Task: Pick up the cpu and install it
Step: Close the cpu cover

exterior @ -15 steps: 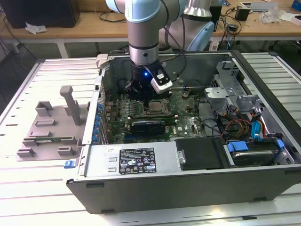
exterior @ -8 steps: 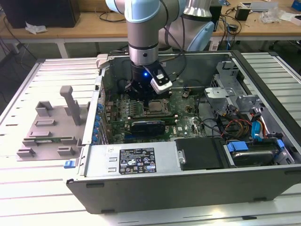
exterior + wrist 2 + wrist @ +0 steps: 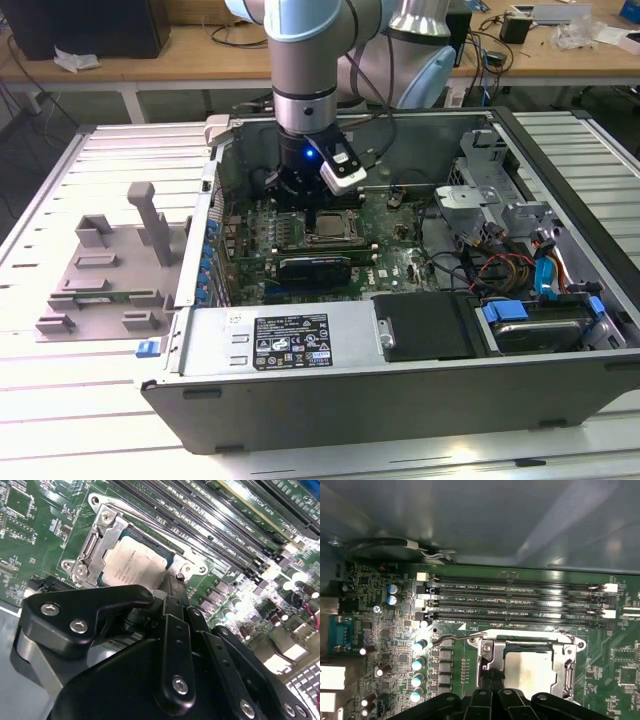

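The install step is in hand, and it looks close to done. The cpu point(image 3: 530, 672) lies flat inside the socket point(image 3: 95, 545) on the motherboard point(image 3: 395, 240) of the open computer case point(image 3: 400, 395). The case rests on the slatted surface point(image 3: 60, 380), towards the exterior view's right. The gripper point(image 3: 174, 582) hangs low over the socket's edge, its fingers point(image 3: 487, 677) drawn together with nothing between them. They stand just beside the chip, not on it. In both wrist views the chip's silver top sits square within the metal frame. I cannot tell whether the wire lever point(image 3: 455, 639) beside the socket is latched.

By my judgement, whatever is done here calls for small, vertical moves. The memory slots point(image 3: 520, 600) lie near, and the chip must stay level in its seat.
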Controlling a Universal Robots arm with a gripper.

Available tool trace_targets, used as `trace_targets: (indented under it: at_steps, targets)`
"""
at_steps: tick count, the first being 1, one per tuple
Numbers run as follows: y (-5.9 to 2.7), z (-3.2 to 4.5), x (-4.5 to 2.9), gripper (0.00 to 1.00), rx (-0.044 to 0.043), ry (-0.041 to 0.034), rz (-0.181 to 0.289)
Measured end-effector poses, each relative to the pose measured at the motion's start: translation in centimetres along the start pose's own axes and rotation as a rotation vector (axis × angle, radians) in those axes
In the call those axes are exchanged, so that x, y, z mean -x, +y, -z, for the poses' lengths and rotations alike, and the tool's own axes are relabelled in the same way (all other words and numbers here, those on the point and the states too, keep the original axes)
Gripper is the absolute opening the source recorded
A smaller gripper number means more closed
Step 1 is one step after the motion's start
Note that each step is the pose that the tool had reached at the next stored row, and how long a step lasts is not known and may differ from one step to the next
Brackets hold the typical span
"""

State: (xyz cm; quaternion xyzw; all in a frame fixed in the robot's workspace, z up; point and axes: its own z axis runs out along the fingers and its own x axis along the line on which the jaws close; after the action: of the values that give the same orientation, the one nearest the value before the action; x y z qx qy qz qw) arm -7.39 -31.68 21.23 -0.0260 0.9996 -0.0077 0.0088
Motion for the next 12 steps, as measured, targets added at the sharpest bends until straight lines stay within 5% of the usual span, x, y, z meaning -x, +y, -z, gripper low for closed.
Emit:
trace_targets:
  at_steps: [5, 12]
  targets:
    - [-0.02, 1.26, 0.02, 0.11, -0.0001, 0.0001, 0.000]
    - [-0.07, 4.43, 0.08, 0.11, 0.0002, -0.0002, 0.000]
